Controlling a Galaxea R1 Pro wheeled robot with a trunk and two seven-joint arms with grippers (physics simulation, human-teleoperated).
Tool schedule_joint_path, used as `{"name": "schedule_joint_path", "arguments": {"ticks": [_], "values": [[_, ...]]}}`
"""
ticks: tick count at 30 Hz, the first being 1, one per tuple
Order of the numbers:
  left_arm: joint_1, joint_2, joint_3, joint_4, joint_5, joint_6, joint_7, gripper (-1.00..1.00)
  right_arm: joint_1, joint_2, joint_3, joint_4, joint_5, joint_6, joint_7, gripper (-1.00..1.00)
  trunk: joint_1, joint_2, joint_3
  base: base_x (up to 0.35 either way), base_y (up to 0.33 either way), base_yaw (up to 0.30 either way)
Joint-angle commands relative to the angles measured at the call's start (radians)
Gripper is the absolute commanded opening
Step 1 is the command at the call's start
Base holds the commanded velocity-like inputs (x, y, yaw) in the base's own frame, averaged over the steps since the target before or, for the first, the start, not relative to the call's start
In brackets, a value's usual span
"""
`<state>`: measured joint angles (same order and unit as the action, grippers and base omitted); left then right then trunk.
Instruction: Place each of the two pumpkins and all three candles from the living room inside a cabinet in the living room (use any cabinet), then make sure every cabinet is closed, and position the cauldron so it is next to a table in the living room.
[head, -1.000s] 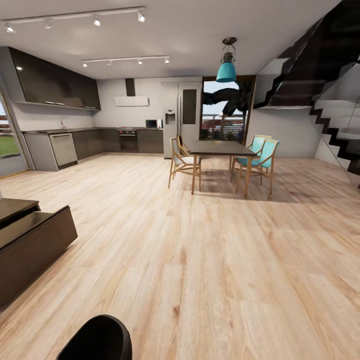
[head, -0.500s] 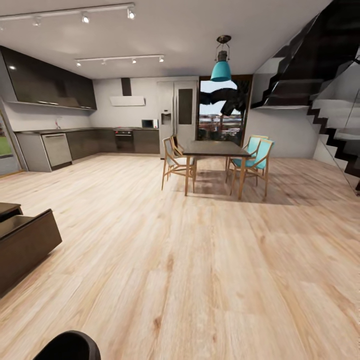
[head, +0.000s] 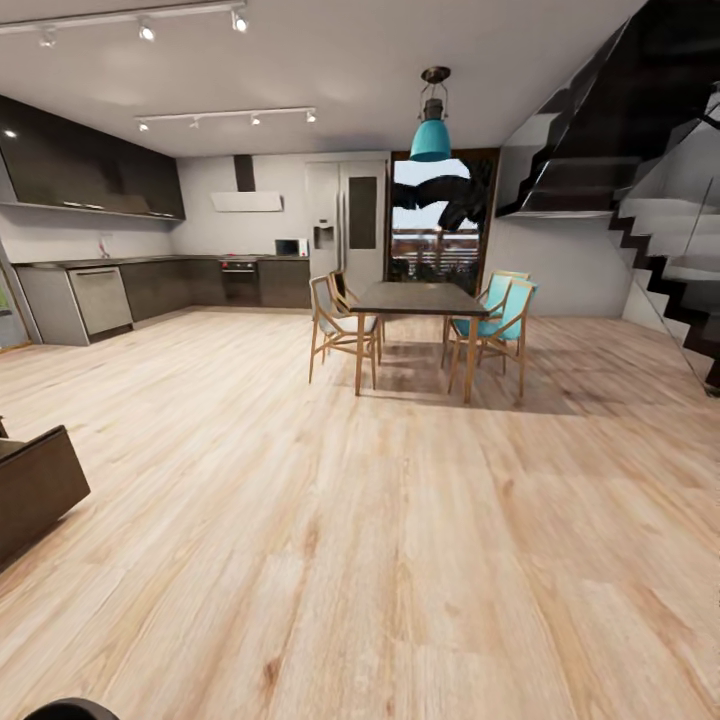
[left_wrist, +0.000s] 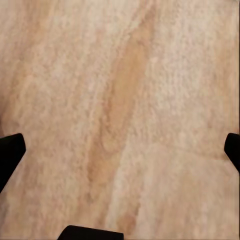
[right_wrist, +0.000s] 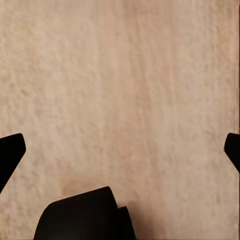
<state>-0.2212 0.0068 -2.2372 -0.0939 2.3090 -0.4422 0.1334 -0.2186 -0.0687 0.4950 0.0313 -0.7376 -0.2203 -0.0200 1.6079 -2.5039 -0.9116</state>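
The dark-brown cabinet (head: 35, 485) shows as one corner of a pulled-out drawer at the left edge of the head view. The pumpkins, candles, cauldron and coffee table are out of view. In the left wrist view my left gripper (left_wrist: 120, 150) is open, its black fingertips (left_wrist: 10, 152) far apart over bare plank floor with nothing between them. In the right wrist view my right gripper (right_wrist: 120, 150) is open in the same way, fingertips (right_wrist: 10, 152) spread above the floor.
Ahead lies a wide light wood plank floor (head: 400, 520). A dark dining table (head: 412, 298) with wooden and teal chairs (head: 500, 320) stands in the middle distance. A dark kitchen counter (head: 150, 285) runs along the back left, and a black staircase (head: 660, 240) rises at the right.
The whole head view has swung to the right. The cabinet drawer has slid almost out at the left edge, and the black rounded shape at the bottom edge has nearly dropped out.
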Motion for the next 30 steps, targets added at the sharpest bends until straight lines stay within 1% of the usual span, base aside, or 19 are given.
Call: {"name": "schedule_joint_path", "arguments": {"ticks": [1, 6, 7, 9, 10, 11, 12, 14, 15, 16, 17, 18, 19, 21, 22, 26, 28, 30], "values": [[0.0, 0.0, -0.005, -0.046, 0.004, -0.006, 0.009, 1.0, 0.004, 0.123, 0.006, 0.002, 0.0, -0.002, -0.001, 1.0, 0.0, 0.0, -0.001, 0.161, -0.301, 0.0], [0.0, 0.002, -0.005, -0.041, 0.007, -0.006, 0.009, 1.0, 0.004, 0.124, 0.004, 0.002, -0.004, -0.005, -0.006, 1.0, 0.0, 0.0, -0.001, 0.161, -0.301, 0.0], [0.0, 0.002, -0.005, -0.04, 0.007, -0.006, 0.009, 1.0, 0.004, 0.118, 0.005, 0.002, -0.003, -0.008, -0.012, 1.0, 0.0, 0.0, -0.001, 0.161, -0.3, 0.0], [0.0, 0.003, -0.005, -0.039, 0.008, -0.006, 0.009, 1.0, 0.003, 0.102, 0.004, 0.001, -0.003, -0.011, -0.022, 1.0, 0.0, 0.0, -0.001, 0.166, -0.287, 0.0], [0.0, 0.004, -0.005, -0.038, 0.009, -0.006, 0.009, 1.0, 0.003, 0.073, 0.003, 0.0, -0.004, -0.007, -0.027, 1.0, 0.0, 0.0, -0.002, 0.198, -0.228, -0.008], [0.0, 0.004, -0.005, -0.038, 0.009, -0.006, 0.009, 1.0, 0.003, 0.064, 0.002, 0.0, -0.005, -0.007, -0.027, 1.0, 0.0, 0.0, -0.002, 0.206, -0.197, -0.032], [0.0, 0.005, -0.005, -0.037, 0.011, -0.006, 0.009, 1.0, 0.003, 0.046, 0.0, 0.0, -0.005, -0.011, -0.028, 1.0, 0.0, 0.0, -0.002, 0.227, -0.105, -0.146], [0.0, 0.005, -0.005, -0.036, 0.012, -0.006, 0.009, 1.0, 0.003, 0.034, -0.003, 0.0, -0.006, -0.019, -0.029, 1.0, 0.0, 0.0, -0.002, 0.236, -0.06, -0.207], [0.0, 0.006, -0.005, -0.036, 0.013, -0.006, 0.009, 1.0, 0.003, 0.028, -0.012, 0.0, -0.011, -0.029, -0.029, 1.0, 0.0, 0.0, -0.002, 0.242, -0.034, -0.242], [0.0, 0.006, -0.005, -0.035, 0.013, -0.006, 0.009, 1.0, 0.003, 0.02, -0.026, 0.0, -0.024, -0.041, -0.028, 1.0, 0.0, 0.0, -0.002, 0.244, -0.022, -0.259], [0.0, 0.006, -0.005, -0.035, 0.013, -0.006, 0.009, 1.0, 0.003, 0.006, -0.04, 0.0, -0.041, -0.051, -0.027, 1.0, 0.0, 0.0, -0.002, 0.246, -0.014, -0.27], [0.0, 0.006, -0.005, -0.035, 0.013, -0.006, 0.009, 1.0, 0.003, -0.001, -0.045, 0.0, -0.05, -0.054, -0.026, 1.0, 0.0, 0.0, -0.002, 0.246, -0.011, -0.273], [0.0, 0.006, -0.005, -0.035, 0.013, -0.006, 0.009, 1.0, 0.003, -0.018, -0.054, 0.0, -0.065, -0.058, -0.024, 1.0, 0.0, 0.0, -0.002, 0.247, -0.007, -0.279], [0.0, 0.006, -0.005, -0.035, 0.014, -0.006, 0.009, 1.0, 0.003, -0.033, -0.061, 0.0, -0.077, -0.061, -0.02, 1.0, 0.0, 0.0, -0.002, 0.248, -0.005, -0.282], [0.0, 0.007, -0.004, -0.034, 0.015, -0.006, 0.009, 1.0, 0.003, -0.049, -0.066, 0.0, -0.087, -0.061, -0.013, 1.0, 0.0, 0.0, -0.002, 0.251, -0.002, -0.285], [0.0, 0.012, -0.001, -0.029, 0.017, -0.005, 0.009, 1.0, 0.003, -0.064, -0.072, 0.001, -0.104, -0.06, -0.006, 1.0, 0.0, 0.0, -0.002, 0.28, 0.086, -0.287], [0.0, 0.015, 0.0, -0.025, 0.018, -0.004, 0.009, 1.0, 0.003, -0.071, -0.073, 0.001, -0.13, -0.059, -0.004, 1.0, 0.0, 0.0, -0.002, 0.301, 0.17, -0.288], [0.0, 0.017, 0.0, -0.024, 0.018, -0.005, 0.009, 1.0, 0.003, -0.086, -0.073, 0.001, -0.165, -0.059, 0.004, 1.0, 0.0, 0.0, -0.002, 0.294, 0.143, -0.289]]}}
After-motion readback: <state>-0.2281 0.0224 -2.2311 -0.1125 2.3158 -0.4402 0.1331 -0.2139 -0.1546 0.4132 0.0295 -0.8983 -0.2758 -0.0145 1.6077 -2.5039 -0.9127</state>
